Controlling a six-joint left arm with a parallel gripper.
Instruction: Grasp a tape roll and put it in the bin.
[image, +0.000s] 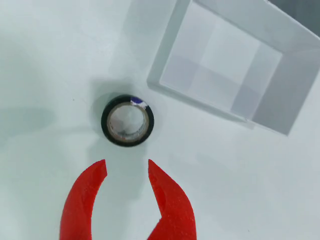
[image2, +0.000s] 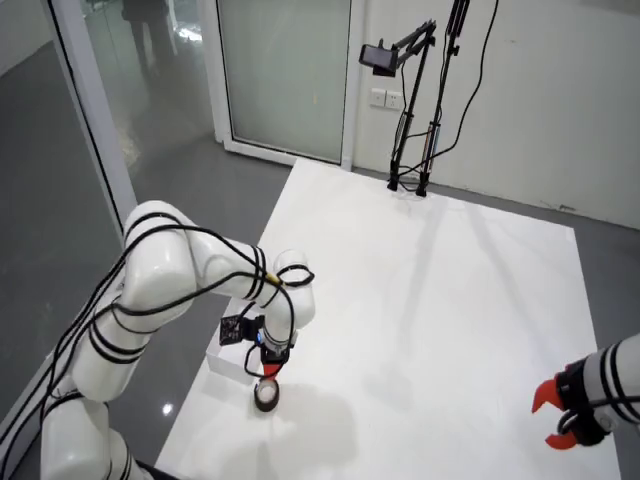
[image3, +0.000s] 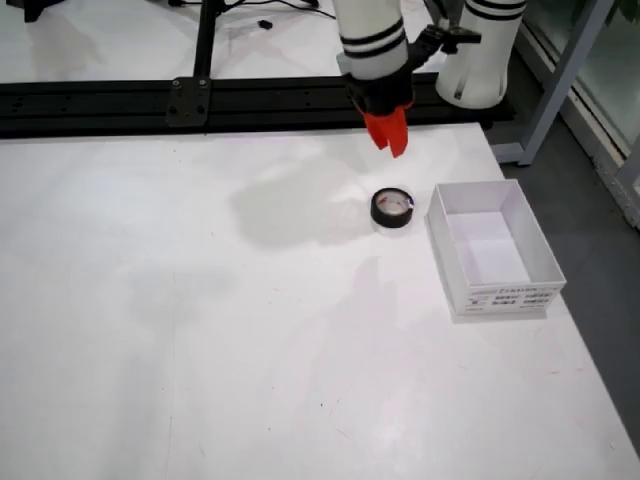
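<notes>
Pincer (image: 127, 167) base cropped, spread; tape roll (image: 127, 120) beyond; bin (image: 235, 65) corner cropped.

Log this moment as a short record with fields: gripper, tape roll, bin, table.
gripper: red gripper open, holding nothing, above the table just short of the roll
tape roll: black tape roll lying flat on the table, hole up, apart from the bin and untouched
bin: white open box, nothing visible inside, beside the roll
table: white table
task state: roll not yet grasped
</notes>
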